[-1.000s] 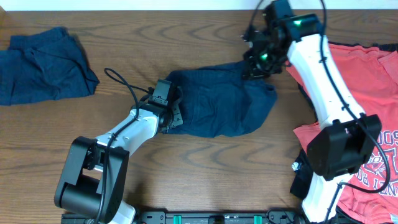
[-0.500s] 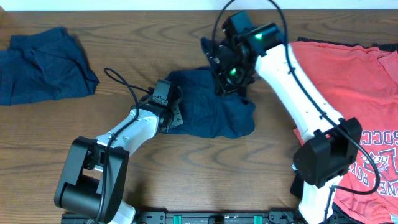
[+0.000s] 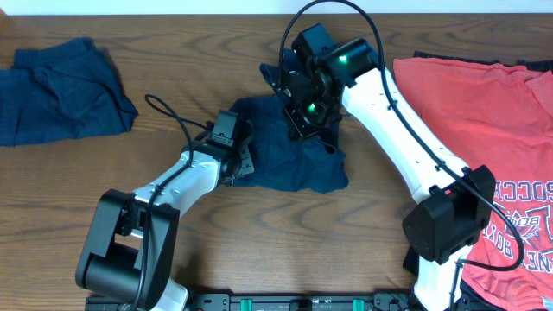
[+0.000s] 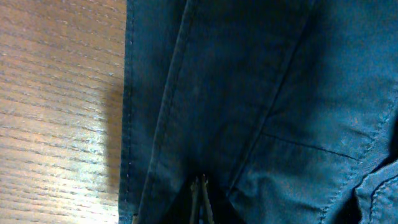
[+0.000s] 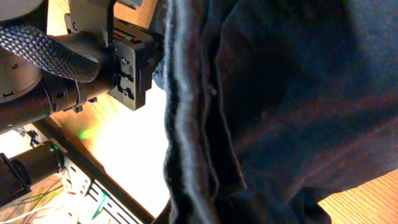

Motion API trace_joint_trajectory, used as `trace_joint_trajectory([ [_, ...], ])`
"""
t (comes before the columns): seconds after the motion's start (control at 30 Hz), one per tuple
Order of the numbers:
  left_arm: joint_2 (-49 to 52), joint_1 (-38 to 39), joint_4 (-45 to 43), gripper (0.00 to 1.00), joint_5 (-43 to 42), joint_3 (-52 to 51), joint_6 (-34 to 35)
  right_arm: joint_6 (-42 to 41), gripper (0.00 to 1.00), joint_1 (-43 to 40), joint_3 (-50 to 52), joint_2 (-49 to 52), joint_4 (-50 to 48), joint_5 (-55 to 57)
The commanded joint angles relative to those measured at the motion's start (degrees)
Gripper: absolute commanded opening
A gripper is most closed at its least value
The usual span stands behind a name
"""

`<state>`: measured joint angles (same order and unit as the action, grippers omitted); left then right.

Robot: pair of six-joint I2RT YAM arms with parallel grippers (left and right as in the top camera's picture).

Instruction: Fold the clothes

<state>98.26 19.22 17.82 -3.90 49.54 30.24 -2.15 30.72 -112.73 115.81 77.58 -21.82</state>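
A dark navy T-shirt (image 3: pixel 298 164) lies bunched in the middle of the table. My left gripper (image 3: pixel 244 164) rests on its left edge and is shut on the cloth. In the left wrist view the fingertips (image 4: pixel 200 190) are pinched together among navy folds (image 4: pixel 280 93). My right gripper (image 3: pixel 305 121) is shut on the shirt's far edge and holds it lifted over the shirt's middle. In the right wrist view hanging navy cloth (image 5: pixel 273 106) hides the fingers, and the left arm's gripper body (image 5: pixel 127 65) shows beside it.
A second navy T-shirt (image 3: pixel 60 91) lies crumpled at the far left. A coral-red T-shirt (image 3: pixel 471 108) with printed lettering (image 3: pixel 518 229) is spread at the right, over dark cloth. Bare wood (image 3: pixel 259 233) runs along the front.
My right gripper has swung left with the shirt's edge, dragging the right part of the navy shirt over towards the left. More of the red shirt shows. The left arm has not moved.
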Motion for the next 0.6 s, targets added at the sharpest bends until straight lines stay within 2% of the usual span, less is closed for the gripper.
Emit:
trace_joint_trajectory([
  [0.0, 4.0, -0.2, 0.9, 0.06, 0.4, -1.7, 0.5, 0.0, 0.01, 0.2, -0.9, -1.6, 0.0, -0.7],
  [0.13, 4.0, -0.2, 0.9, 0.06, 0.4, -1.7, 0.5, 0.0, 0.01, 0.1, -0.9, -1.6, 0.0, -0.7],
  [0.17, 4.0, -0.2, 0.9, 0.12, 0.5, -1.7, 0.5, 0.0, 0.01, 0.1, -0.9, -1.6, 0.0, -0.7],
  [0.27, 3.9, -0.8, 0.9, 0.44, 0.4, -1.7, 0.5, 0.0, 0.01, 0.1, -0.9, -1.6, 0.0, -0.7],
  [0.33, 3.9, -1.6, 0.9, 0.5, 0.4, -1.7, 0.6, 0.0, 0.01, 0.1, -0.9, -1.6, 0.0, -0.7],
  [0.37, 3.8, -2.0, 0.9, 0.62, 0.4, -1.7, 0.7, 0.0, 0.01, 0.0, -0.9, -1.6, 0.0, -0.7],
  [0.4, 3.8, -2.4, 1.0, 0.69, 0.4, -1.7, 1.1, 0.0, 0.01, 0.0, -0.9, -1.6, 0.0, -0.7],
  [0.5, 3.8, -3.2, 1.1, 0.8, 0.4, -1.7, 1.8, 0.0, 0.01, 0.1, -0.9, -1.5, 0.0, -0.7],
  [0.57, 3.7, -3.4, 0.9, 0.81, 0.5, -1.7, 1.8, 0.0, 0.01, 0.1, -0.9, -1.5, -0.2, -0.7],
])
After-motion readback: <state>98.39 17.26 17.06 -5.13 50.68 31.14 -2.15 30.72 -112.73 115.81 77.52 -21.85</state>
